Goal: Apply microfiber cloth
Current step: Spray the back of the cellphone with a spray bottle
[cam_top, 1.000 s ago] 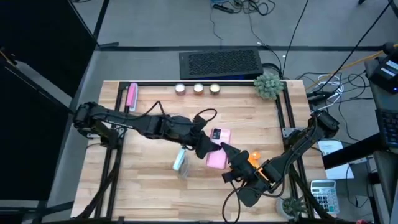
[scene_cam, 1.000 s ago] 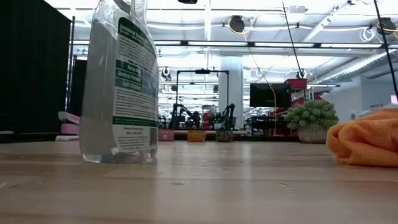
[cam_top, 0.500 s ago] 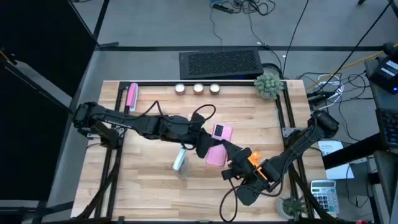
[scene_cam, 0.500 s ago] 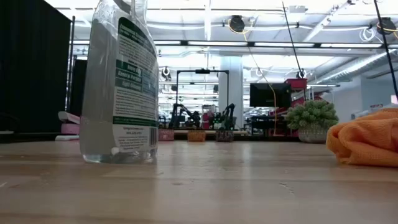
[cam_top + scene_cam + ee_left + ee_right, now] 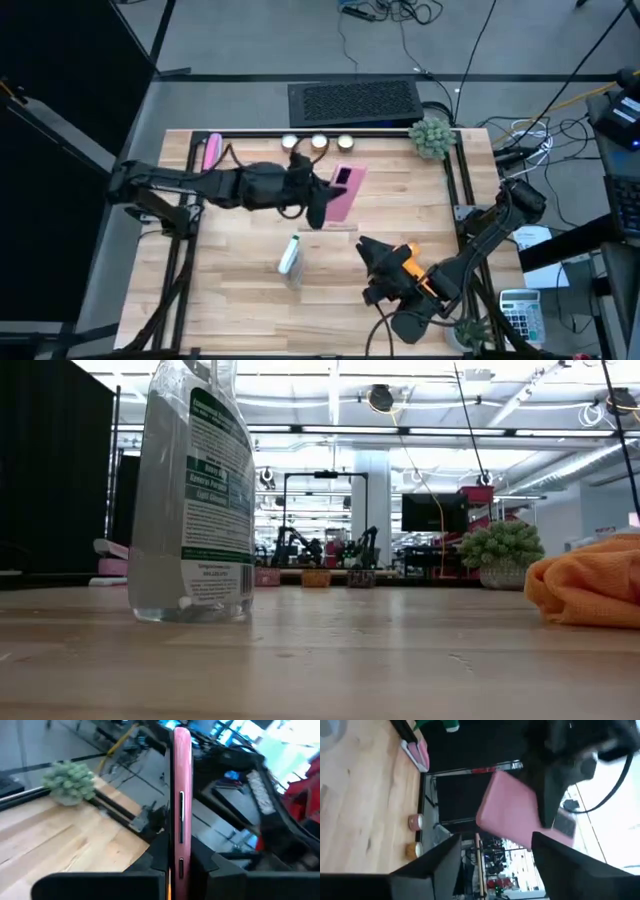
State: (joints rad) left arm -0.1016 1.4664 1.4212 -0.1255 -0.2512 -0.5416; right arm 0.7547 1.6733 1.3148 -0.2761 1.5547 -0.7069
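My left gripper [image 5: 318,207] is shut on a smartphone in a pink case [image 5: 341,190], held up above the middle of the table. In the left wrist view the phone [image 5: 181,795] shows edge-on between my fingers. The orange microfiber cloth [image 5: 407,256] lies bunched on the table near its right front, and it also shows in the low view [image 5: 590,588]. My right gripper [image 5: 371,254] stands beside the cloth, toward the table's left. It is open [image 5: 495,862] and holds nothing, and it points at the phone [image 5: 512,815] farther off. My left gripper pinches the phone by one long side between its two fingers, one on the front face and one on the back. The fingers come from the table's left. The phone is lifted clear of the table and stands up beyond the fingers, tilted toward the far right.
A clear spray bottle [image 5: 290,256] stands left of my right gripper and looms large in the low view [image 5: 190,490]. Along the far edge are a pink stick-shaped object [image 5: 211,155], three small candles [image 5: 318,142] and a potted plant [image 5: 432,137].
My left gripper has gone up and toward the table's far edge with the pink phone. The phone has come away from my right gripper's fingertips and now stands tilted above the table. My right gripper has drawn back a little toward the near edge beside the cloth.
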